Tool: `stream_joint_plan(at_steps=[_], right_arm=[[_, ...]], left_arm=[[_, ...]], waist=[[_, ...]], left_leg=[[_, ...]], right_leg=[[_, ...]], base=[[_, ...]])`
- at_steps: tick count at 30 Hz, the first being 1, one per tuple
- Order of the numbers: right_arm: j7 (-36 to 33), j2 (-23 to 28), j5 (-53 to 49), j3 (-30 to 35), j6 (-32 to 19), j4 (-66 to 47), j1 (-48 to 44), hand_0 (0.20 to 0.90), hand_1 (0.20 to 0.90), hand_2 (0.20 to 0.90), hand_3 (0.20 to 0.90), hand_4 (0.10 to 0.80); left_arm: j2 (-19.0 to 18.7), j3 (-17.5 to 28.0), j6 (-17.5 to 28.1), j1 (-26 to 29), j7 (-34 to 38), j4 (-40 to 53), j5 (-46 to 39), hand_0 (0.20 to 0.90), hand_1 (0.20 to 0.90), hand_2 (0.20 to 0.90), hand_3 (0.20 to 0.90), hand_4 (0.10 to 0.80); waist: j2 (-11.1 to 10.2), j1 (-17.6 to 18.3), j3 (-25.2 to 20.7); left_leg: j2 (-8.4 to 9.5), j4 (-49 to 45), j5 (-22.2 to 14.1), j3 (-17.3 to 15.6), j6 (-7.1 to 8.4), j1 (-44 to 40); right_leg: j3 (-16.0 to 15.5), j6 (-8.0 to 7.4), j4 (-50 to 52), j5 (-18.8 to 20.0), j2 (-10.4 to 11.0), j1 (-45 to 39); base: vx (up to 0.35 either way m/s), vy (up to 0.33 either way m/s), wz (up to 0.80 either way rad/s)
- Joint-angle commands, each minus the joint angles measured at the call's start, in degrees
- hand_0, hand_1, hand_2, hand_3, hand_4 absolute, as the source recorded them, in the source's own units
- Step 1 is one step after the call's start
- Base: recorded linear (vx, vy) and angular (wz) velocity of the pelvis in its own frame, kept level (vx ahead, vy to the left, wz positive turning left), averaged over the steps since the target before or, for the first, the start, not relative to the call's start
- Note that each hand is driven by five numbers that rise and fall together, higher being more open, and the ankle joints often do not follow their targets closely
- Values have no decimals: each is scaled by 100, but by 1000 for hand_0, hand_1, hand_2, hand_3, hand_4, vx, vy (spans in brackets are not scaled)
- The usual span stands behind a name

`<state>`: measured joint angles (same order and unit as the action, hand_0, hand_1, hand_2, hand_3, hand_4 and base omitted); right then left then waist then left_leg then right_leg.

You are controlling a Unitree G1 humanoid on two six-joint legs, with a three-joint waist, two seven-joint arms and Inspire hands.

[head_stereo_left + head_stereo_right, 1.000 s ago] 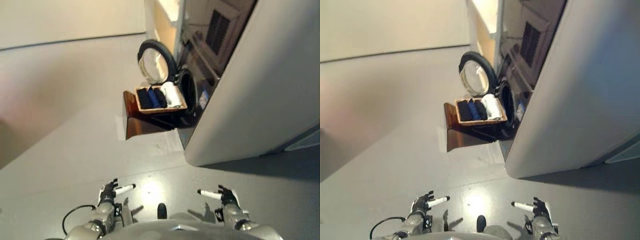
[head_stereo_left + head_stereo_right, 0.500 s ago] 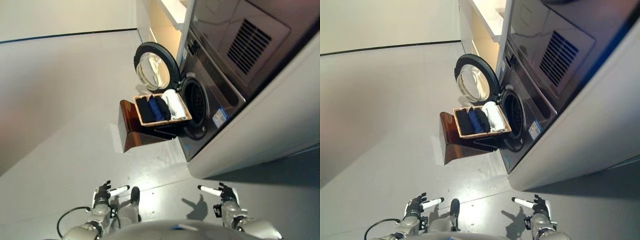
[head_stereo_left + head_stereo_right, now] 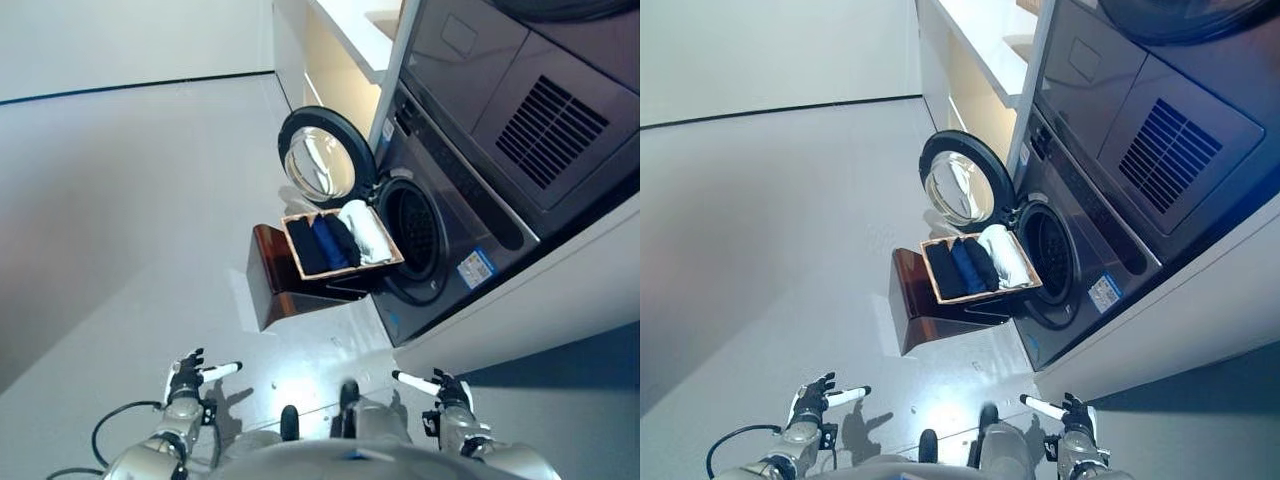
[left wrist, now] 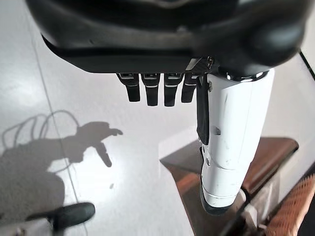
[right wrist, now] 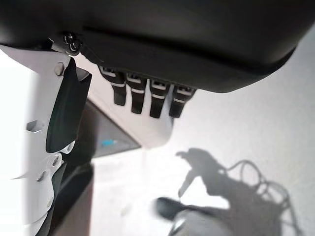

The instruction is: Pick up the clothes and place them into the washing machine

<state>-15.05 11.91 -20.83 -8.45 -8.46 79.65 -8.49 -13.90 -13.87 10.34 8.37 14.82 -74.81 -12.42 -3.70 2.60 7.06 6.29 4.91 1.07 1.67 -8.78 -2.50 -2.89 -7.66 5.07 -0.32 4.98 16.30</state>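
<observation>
A wicker basket (image 3: 352, 273) sits on a brown stand (image 3: 270, 288) in front of the washing machine (image 3: 470, 215). It holds folded clothes side by side: a dark piece (image 3: 305, 248), a blue one (image 3: 328, 243) and a white one (image 3: 366, 231). The round door (image 3: 325, 160) is swung open beside the dark drum opening (image 3: 415, 228). My left hand (image 3: 185, 382) and right hand (image 3: 447, 392) hang low over the floor, well short of the basket. Both are open and hold nothing; the left wrist view shows straight fingers (image 4: 157, 91) and the white-covered thumb (image 4: 231, 142).
A second machine with a vent grille (image 3: 550, 115) is stacked above the washer. A white shelf unit (image 3: 345, 35) stands behind it, and a pale panel (image 3: 560, 300) juts out at the right. Grey floor (image 3: 120, 200) spreads to the left.
The whole view has shifted, so the camera moved; more of the washer's front and the unit above it shows. Basket, clothes and door stay put. Both hands remain low and open.
</observation>
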Motion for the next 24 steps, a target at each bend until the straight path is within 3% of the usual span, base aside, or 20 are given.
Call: stream_joint_plan(at_steps=[1, 6, 7, 8, 10, 11, 12, 14, 16, 18, 21, 24], right_arm=[[-137, 319, -154, 50, -234, -140, -184, 900, 900, 900, 900, 800], [-128, 271, -247, 0, -330, -211, -143, 900, 900, 900, 900, 800], [-115, 245, -316, -58, -386, -262, -168, 900, 900, 900, 900, 800], [-119, 226, -356, -72, -416, -280, -167, 900, 900, 900, 900, 800], [-86, 209, -448, -96, -442, -354, -229, 900, 900, 900, 900, 800], [-108, 208, -489, -109, -463, -386, -268, 900, 900, 900, 900, 800], [-130, 202, -551, -112, -474, -422, -296, 900, 900, 900, 900, 800], [-142, 197, -585, -113, -488, -451, -332, 900, 900, 900, 900, 800], [-180, 161, -675, -178, -557, -550, -468, 900, 900, 900, 900, 800], [-250, 136, -686, -226, -588, -590, -489, 900, 900, 900, 900, 800], [-256, 151, -732, -189, -579, -638, -464, 900, 900, 900, 900, 800], [-193, 105, -744, -199, -553, -647, -462, 900, 900, 900, 900, 800]], left_arm=[[94, 15, 329, 458, 56, 173, 184, 900, 900, 900, 900, 800], [276, -48, 332, 406, 21, 179, 89, 900, 900, 900, 900, 800], [302, -90, 371, 392, 31, 249, 62, 900, 900, 900, 900, 800], [304, -96, 385, 386, 34, 278, 48, 900, 900, 900, 900, 800], [307, -51, 404, 360, 48, 296, 1, 900, 900, 900, 900, 800], [312, -38, 411, 336, 65, 290, -48, 900, 900, 900, 900, 800], [308, -9, 426, 318, 91, 274, -87, 900, 900, 900, 900, 800], [311, 7, 421, 306, 93, 246, -92, 900, 900, 900, 900, 800], [278, 92, 423, 305, 189, 83, -107, 900, 900, 900, 900, 800], [293, 175, 404, 271, 247, 6, -171, 900, 900, 900, 900, 800], [338, 201, 361, 191, 231, -61, -174, 900, 900, 900, 900, 800], [318, 255, 379, 82, 207, -60, -193, 900, 900, 900, 900, 800]], waist=[[37, 47, -50], [34, 97, -199], [16, 97, -165], [-17, 58, -103], [-98, -80, 55], [-122, -118, 96], [-158, -145, 103], [-189, -199, 117], [-183, -323, 129], [-40, -473, 65], [85, -599, -1], [84, -683, -141]], left_leg=[[-255, -233, -724, 527, 744, -485], [-445, -1048, -834, 517, 963, -382], [-536, -2132, -579, 472, 1126, -52], [-552, -2765, -398, 440, 1160, 232], [-364, -3843, -146, 453, 1091, 771], [-384, -4017, -82, 352, 1027, 1044], [-495, -3976, -95, 166, 954, 1352], [-539, -3867, -166, 49, 912, 1570], [-726, -2423, -172, -36, 947, 1782], [-817, -1078, 451, 297, 1104, 1844], [-745, -166, 918, 251, 1188, 1823], [-619, -115, 933, 483, 1134, 1574]], right_leg=[[318, 184, -530, 782, -440, -584], [192, 345, -620, 659, -566, -887], [225, 470, -685, 561, -660, -1144], [230, 534, -713, 518, -661, -1308], [303, 643, -741, 453, -637, -1545], [288, 674, -768, 422, -610, -1622], [278, 677, -800, 392, -567, -1687], [301, 663, -829, 363, -534, -1758], [481, 577, -921, 243, -535, -1915], [646, 558, -998, 87, -666, -2080], [822, 550, -1007, -210, -747, -2392], [973, 515, -1001, -378, -656, -2586]], base=[[300, -135, 47], [248, -134, 34], [197, -162, 20], [235, -201, 21], [122, -109, -1], [124, -72, -24], [125, -39, -13], [139, 14, 9], [249, 120, 9], [301, 164, -21], [250, 144, -37], [284, 208, -63]])
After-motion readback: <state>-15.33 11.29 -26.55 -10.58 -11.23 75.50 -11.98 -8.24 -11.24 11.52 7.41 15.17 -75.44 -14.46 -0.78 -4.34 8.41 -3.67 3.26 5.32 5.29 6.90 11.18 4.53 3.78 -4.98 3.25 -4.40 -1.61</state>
